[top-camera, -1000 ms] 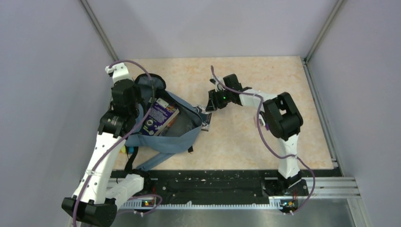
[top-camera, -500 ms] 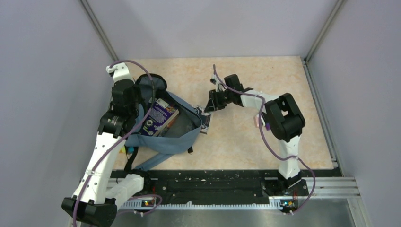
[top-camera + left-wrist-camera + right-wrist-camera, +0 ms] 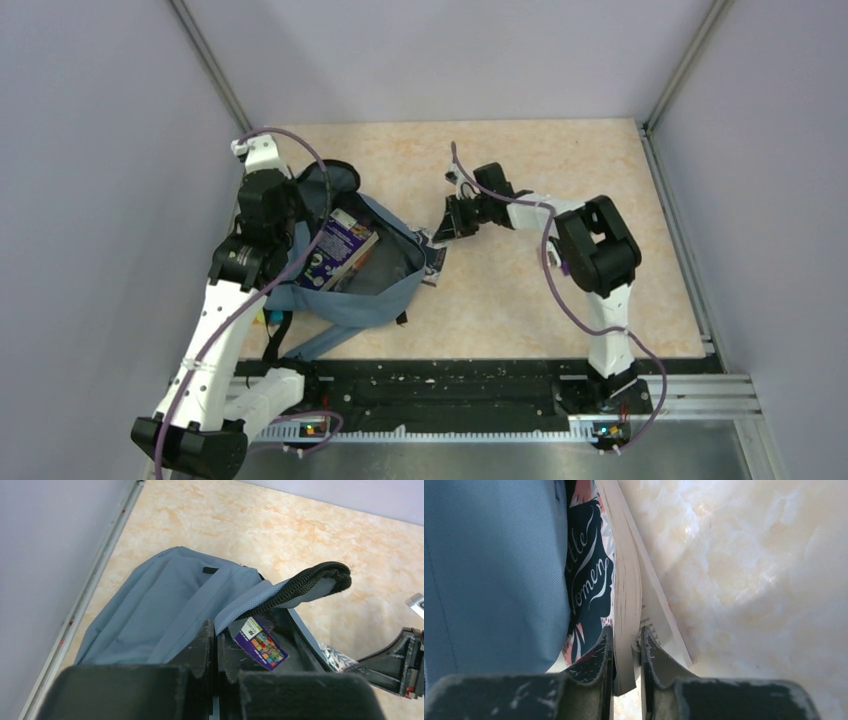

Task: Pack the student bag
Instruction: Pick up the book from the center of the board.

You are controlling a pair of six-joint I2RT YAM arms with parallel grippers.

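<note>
1. While the left pincer [image 3: 216, 632] pinches the zippered rim of the bag [image 3: 150, 595] and holds it raised, the mouth gapes for loading.
2. That bag lies on the left of the bench [image 3: 560, 170], with a purple book [image 3: 338, 245] already inside.
3. At the bag's right edge, the right pincer [image 3: 626, 645] clamps a paperback [image 3: 626, 580] by its pages, probably to steer it into the opening.
</note>
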